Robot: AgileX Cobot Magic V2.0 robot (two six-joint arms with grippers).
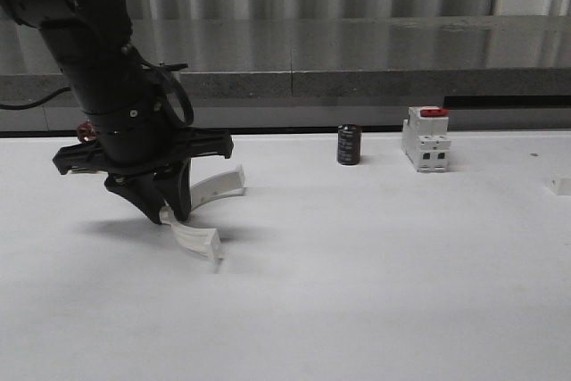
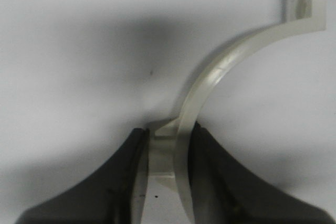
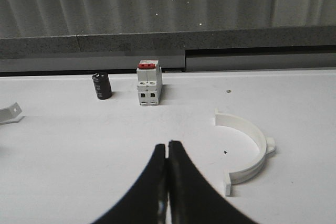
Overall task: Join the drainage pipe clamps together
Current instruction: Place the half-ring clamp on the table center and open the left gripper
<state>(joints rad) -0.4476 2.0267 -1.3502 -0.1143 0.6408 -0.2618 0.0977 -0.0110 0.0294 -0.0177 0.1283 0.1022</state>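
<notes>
One white half-ring drainage pipe clamp point(image 1: 198, 238) is being let go at its middle by my left gripper point(image 1: 169, 213), which points down at the white table point(image 1: 357, 292) on the left. In the left wrist view the gripper point(image 2: 168, 132) is opening around the band and lug, and the clamp point(image 2: 220, 72) arcs away to its end tab. The second clamp point(image 3: 260, 148) lies flat on the table, just right of and beyond my right gripper point(image 3: 168, 144), which is shut on nothing. A white bit at the table's right edge point(image 1: 560, 186) looks like that same clamp.
A white blocky switch with a red top point(image 1: 426, 138) and a small black cylinder point(image 1: 349, 144) stand at the back of the table, in front of a grey ledge point(image 1: 357, 51). The same switch point(image 3: 148, 82) and cylinder point(image 3: 102, 85) appear in the right wrist view.
</notes>
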